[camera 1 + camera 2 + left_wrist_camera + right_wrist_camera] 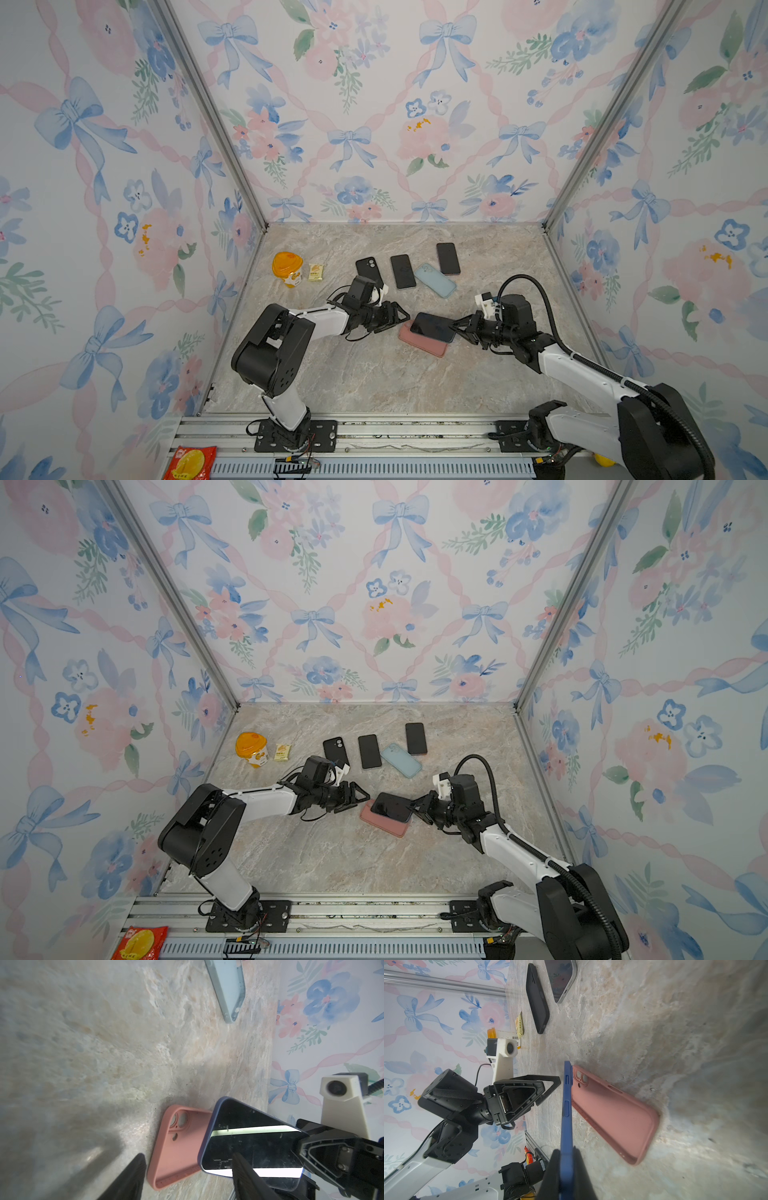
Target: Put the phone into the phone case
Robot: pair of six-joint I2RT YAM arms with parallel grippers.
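Note:
The phone point(432, 327) point(390, 807) has a blue frame and a dark screen. It hangs tilted just above the pink phone case point(422, 345) point(384, 825), which lies open side up on the marble table. My right gripper point(455, 328) point(566, 1153) is shut on the phone's right end; in the right wrist view the phone point(566, 1105) shows edge-on next to the case point(612, 1113). My left gripper point(401, 319) point(189, 1155) is open at the case's left end, with the case's camera-hole end point(178, 1138) and the phone's near corner point(249, 1142) in front of its fingers.
At the back of the table lie a black case point(370, 268), a black phone point(402, 271), a light blue case point(435, 280) and another dark phone point(448, 258). An orange-lidded cup point(286, 268) and a yellow packet point(316, 272) stand back left. A red snack bag point(189, 463) rests on the front rail.

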